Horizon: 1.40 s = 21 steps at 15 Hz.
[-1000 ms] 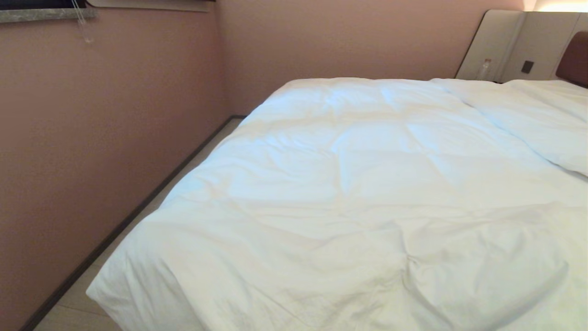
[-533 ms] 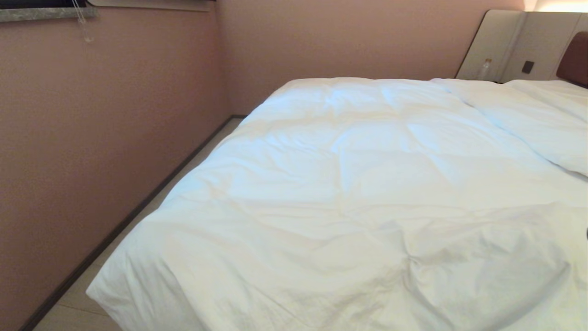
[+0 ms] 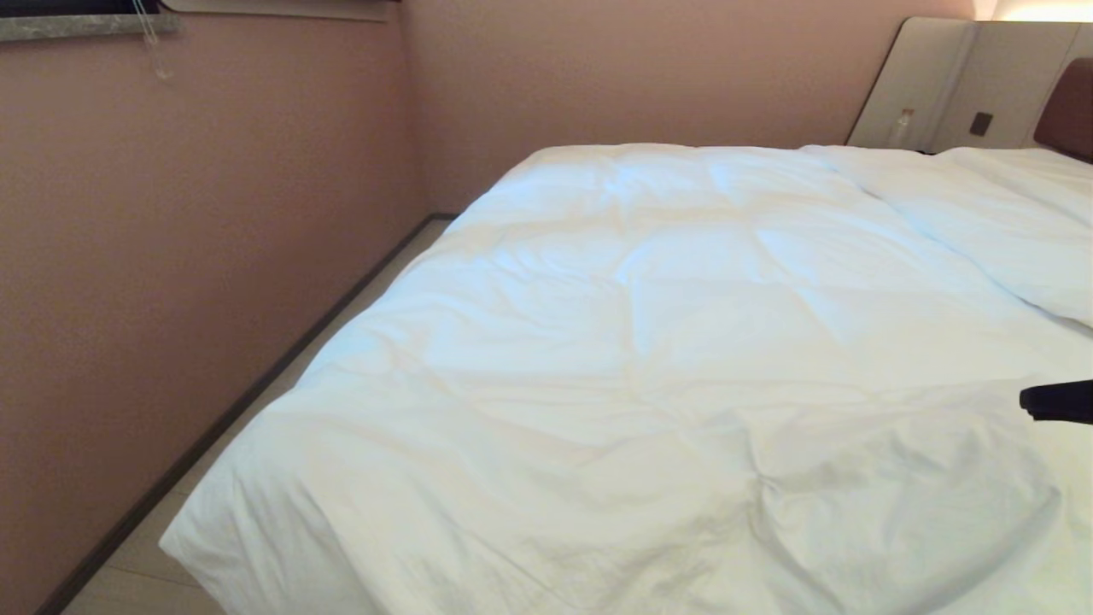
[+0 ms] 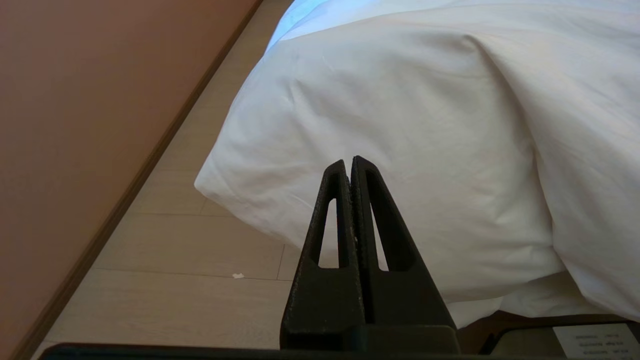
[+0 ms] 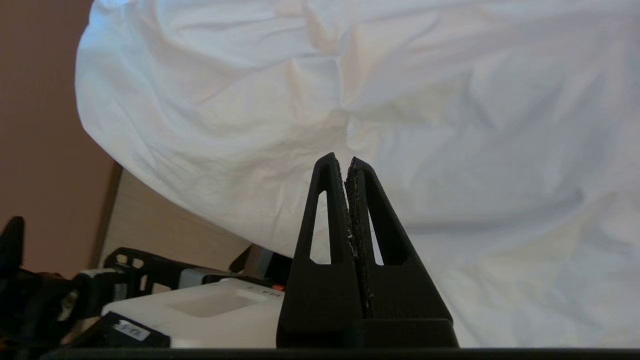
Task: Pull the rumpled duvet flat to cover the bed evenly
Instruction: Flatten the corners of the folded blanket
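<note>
Since the earlier head view, a black tip of the right gripper (image 3: 1055, 401) had come in from the right edge, low over the duvet (image 3: 683, 342), where before only cloth showed. That puffy white duvet lay spread over the bed (image 3: 1067, 107), reaching from the near corner up to the pillows (image 3: 1008, 222) by the brown headboard; it was creased, with a rumpled fold near the right front, and its near left corner hung over the bed's edge above the pale wood floor (image 3: 128, 564). In its wrist view the right gripper (image 5: 346, 162) had its two fingers pressed together with nothing between them, pointing at the duvet (image 5: 400, 100) without touching it. The left gripper (image 4: 347, 162) was likewise closed and empty, held low beside the overhanging corner of the duvet (image 4: 400, 125), above the floor (image 4: 190, 240). A pinkish wall (image 3: 213, 213) ran along the bed's left side, and beige panels (image 3: 948, 81) stood beside the headboard
</note>
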Available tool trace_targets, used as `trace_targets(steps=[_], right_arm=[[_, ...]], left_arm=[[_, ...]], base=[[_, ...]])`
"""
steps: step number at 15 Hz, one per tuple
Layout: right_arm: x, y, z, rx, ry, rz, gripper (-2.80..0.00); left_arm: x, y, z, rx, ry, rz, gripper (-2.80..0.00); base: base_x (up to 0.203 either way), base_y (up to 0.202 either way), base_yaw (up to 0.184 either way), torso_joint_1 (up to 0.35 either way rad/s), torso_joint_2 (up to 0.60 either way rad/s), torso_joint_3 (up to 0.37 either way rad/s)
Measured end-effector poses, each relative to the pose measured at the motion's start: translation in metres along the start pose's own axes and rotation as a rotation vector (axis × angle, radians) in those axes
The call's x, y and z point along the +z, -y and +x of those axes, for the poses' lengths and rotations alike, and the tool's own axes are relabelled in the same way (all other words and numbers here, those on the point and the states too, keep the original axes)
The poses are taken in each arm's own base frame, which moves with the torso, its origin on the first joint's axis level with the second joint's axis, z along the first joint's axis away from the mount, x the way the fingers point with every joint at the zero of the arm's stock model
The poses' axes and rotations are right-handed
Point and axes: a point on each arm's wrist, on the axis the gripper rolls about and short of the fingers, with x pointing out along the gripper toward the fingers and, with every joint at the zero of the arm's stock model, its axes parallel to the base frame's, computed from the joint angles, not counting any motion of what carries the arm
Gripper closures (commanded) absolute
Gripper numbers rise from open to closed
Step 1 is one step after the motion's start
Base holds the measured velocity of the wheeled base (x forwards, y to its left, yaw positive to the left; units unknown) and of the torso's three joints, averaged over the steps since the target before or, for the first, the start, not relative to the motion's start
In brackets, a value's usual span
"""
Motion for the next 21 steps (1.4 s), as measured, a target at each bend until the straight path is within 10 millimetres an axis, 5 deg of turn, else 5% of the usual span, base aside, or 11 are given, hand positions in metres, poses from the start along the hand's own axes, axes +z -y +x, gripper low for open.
trace_targets(steps=[6, 12, 21], right_arm=[[-0.01, 0.005, 0.0, -0.013, -0.063, 0.162, 0.0], [-0.043, 0.036, 0.019, -0.211, -0.171, 0.427, 0.0], [-0.065, 0.042, 0.006, -0.183, -0.169, 0.503, 0.0]], left_arm=[[0.0, 0.0, 0.0, 0.0, 0.0, 0.0, 0.0], [0.0, 0.0, 0.0, 0.0, 0.0, 0.0, 0.0], [0.0, 0.0, 0.0, -0.001, -0.002, 0.004, 0.0]], base=[[0.0, 0.0, 0.0, 0.0, 0.0, 0.0], [0.0, 0.0, 0.0, 0.0, 0.0, 0.0], [0.0, 0.0, 0.0, 0.0, 0.0, 0.0]])
